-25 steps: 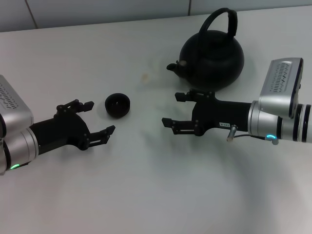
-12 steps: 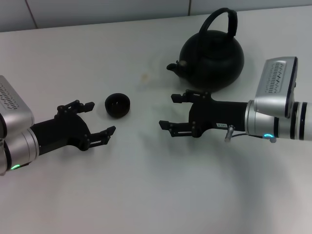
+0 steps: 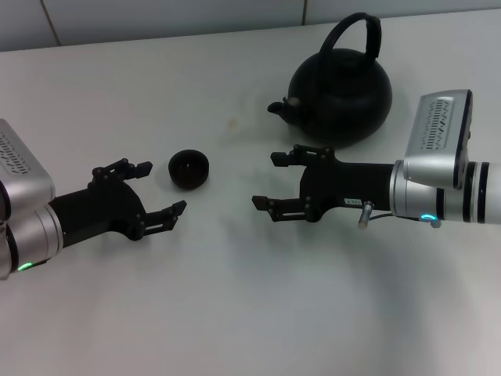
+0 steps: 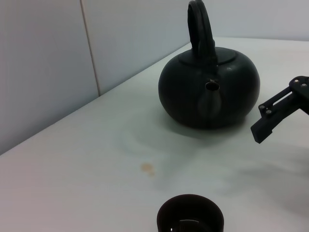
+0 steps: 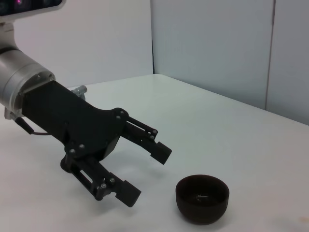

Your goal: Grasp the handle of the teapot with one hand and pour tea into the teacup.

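Currently the teapot (image 3: 340,86) stands upright on the tabletop (image 3: 250,313), handle arched on top, spout toward the teacup (image 3: 189,169), well apart. Both pincers are spread wide and empty: right pincer (image 3: 272,182) just before the pot, left pincer (image 3: 153,190) beside the cup. Were the handle gripped, its crown should be taken squarely, so tilting stays controlled.

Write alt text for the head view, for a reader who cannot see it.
A black teapot stands untouched at the back right of a white table, its spout toward a small black teacup. The right gripper hovers open in front of the teapot, holding nothing. The left gripper sits open beside the teacup.
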Tool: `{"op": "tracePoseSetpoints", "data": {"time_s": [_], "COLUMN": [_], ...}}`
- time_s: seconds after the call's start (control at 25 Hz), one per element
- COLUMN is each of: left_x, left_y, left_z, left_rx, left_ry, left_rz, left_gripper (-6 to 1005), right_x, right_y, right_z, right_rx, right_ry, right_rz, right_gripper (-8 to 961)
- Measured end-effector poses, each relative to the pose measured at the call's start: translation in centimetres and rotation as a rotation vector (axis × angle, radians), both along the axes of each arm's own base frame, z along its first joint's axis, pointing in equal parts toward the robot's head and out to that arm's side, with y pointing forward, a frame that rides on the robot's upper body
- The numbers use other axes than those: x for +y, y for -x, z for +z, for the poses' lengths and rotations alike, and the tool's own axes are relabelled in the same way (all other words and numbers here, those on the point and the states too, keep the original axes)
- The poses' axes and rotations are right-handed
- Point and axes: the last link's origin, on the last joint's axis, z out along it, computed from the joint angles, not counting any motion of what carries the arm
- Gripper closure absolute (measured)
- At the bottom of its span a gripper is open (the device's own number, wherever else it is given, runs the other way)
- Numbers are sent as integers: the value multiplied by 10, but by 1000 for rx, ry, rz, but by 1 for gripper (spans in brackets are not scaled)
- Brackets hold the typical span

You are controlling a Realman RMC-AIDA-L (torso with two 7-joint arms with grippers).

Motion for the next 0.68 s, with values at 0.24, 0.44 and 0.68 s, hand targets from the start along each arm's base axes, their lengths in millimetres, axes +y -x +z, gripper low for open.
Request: {"op": "tracePoseSetpoints", "data": {"time_s": [0.24, 0.44, 0.68], "left_x": [0, 0, 0], "left_y": [0, 0, 0], "left_z": [0, 0, 0], "left_rx": [0, 0, 0], "left_ry": [0, 0, -2], "left_rz": [0, -1, 0], "left_gripper": [155, 155, 155], "right_x": [1, 2, 3], "right_y": [1, 3, 3], "right_z": [0, 0, 0], "right_rx": [0, 1, 0], "right_ry": [0, 0, -3], "right_rz": [3, 8, 6], "right_gripper": [127, 127, 127]}}
